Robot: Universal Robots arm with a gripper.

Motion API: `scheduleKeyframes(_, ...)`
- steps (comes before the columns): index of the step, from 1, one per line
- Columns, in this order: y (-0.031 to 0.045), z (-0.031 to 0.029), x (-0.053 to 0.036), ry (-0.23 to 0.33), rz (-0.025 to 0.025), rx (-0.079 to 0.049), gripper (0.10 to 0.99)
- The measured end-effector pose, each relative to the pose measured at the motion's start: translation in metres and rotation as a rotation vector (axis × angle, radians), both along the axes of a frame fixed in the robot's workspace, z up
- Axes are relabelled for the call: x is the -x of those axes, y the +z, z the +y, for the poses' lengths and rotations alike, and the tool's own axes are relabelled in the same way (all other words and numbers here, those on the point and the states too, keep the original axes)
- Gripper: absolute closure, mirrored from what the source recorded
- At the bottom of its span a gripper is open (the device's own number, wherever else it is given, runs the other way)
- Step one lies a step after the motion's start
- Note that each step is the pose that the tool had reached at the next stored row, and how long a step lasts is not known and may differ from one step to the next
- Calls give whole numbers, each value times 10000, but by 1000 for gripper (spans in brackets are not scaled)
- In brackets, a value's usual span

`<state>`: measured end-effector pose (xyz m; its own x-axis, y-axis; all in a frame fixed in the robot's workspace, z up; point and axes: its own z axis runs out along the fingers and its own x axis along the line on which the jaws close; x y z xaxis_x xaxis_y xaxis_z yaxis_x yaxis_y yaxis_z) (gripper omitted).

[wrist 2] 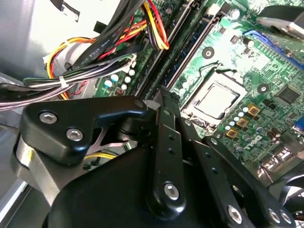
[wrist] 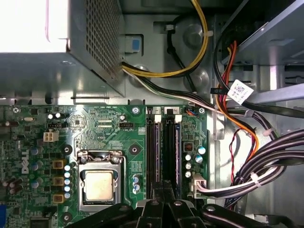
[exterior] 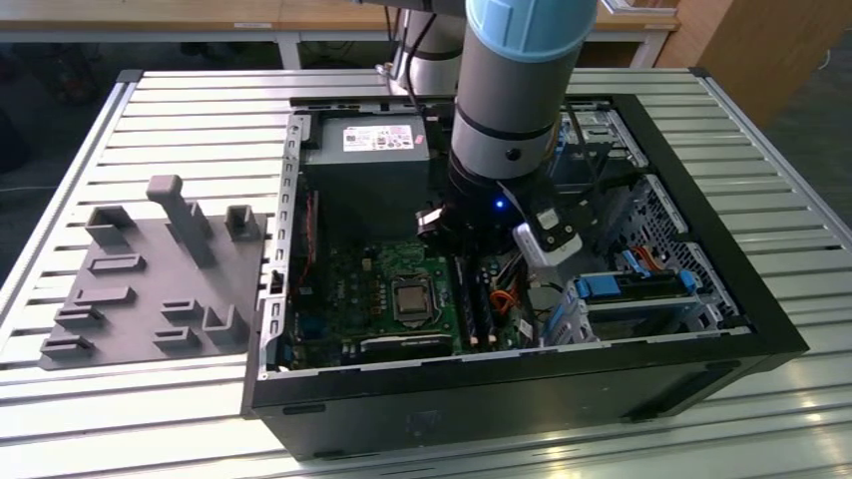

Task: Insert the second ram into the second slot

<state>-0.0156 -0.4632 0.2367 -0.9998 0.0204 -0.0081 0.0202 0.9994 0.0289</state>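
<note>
My gripper (exterior: 462, 261) hangs low inside the open computer case, over the black memory slots (exterior: 476, 309). In both wrist views its fingers are shut tip to tip: gripper (wrist: 164, 186), gripper (wrist 2: 164, 97). Two long dark slots (wrist: 164, 147) run side by side straight out from the fingertips, to one side of the processor socket. A thin dark strip, which I take for the second ram (wrist: 172, 147), stands along the slot that lies farther from the socket. I cannot tell whether the fingertips touch it or pinch anything.
The power supply (exterior: 366, 165) sits in the case's far left corner. The processor socket (wrist: 99, 183) lies beside the slots. Thick cable bundles (wrist: 266, 156) run close on the slots' other side. Bright blue drive-bay clips (exterior: 620, 284) sit at the exterior view's right, a grey fixture (exterior: 147, 279) at its left.
</note>
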Motion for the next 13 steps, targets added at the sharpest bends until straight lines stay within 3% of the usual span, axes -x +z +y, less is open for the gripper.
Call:
scheduleKeyframes(7,78,0,2,1,1,0,980)
scheduleKeyframes(13,79,0,2,1,1,-3,980)
